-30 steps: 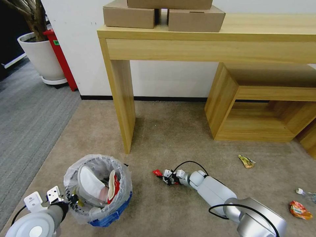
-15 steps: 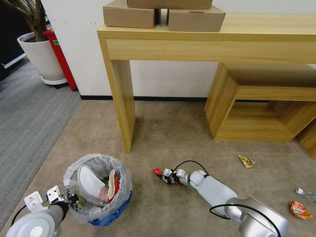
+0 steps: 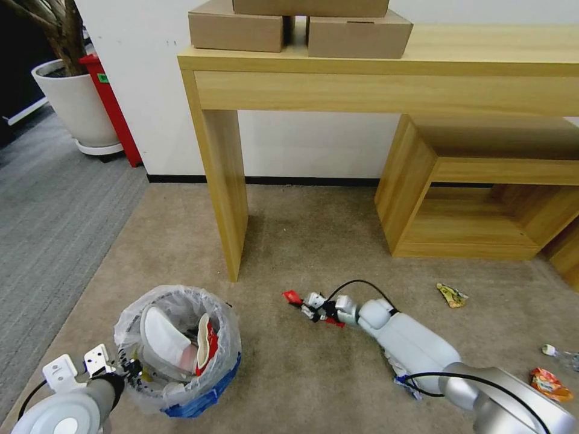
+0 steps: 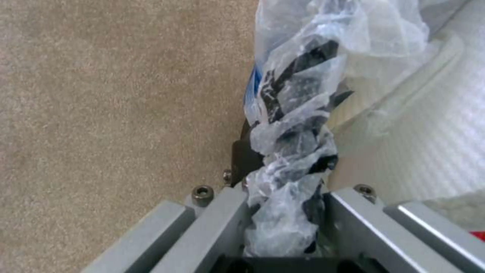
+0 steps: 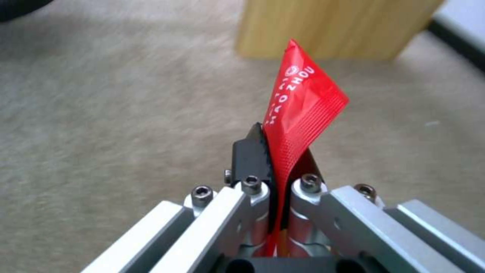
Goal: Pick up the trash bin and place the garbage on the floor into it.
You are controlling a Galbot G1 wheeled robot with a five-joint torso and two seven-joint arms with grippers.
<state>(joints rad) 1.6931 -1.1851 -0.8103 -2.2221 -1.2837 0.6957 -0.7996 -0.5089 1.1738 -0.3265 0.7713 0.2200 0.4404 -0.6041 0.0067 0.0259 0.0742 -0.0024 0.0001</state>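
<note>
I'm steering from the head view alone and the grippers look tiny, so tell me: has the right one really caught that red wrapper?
Observer: Yes. The right gripper is shut on the red wrapper, which stands up between its fingers.
Operator: Is it off the floor?
Observer: Its visible upper part is clear of the carpet.
Operator: And the left one?
Observer: The left gripper is clamped on the bin rim, over the plastic liner.

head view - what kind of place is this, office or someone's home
Probably an office or lobby corner, though that is a guess. A plain wooden console table carries stacked cardboard boxes, grey ribbed carpet meets beige carpet, and a large white plant pot stands by the wall.
</note>
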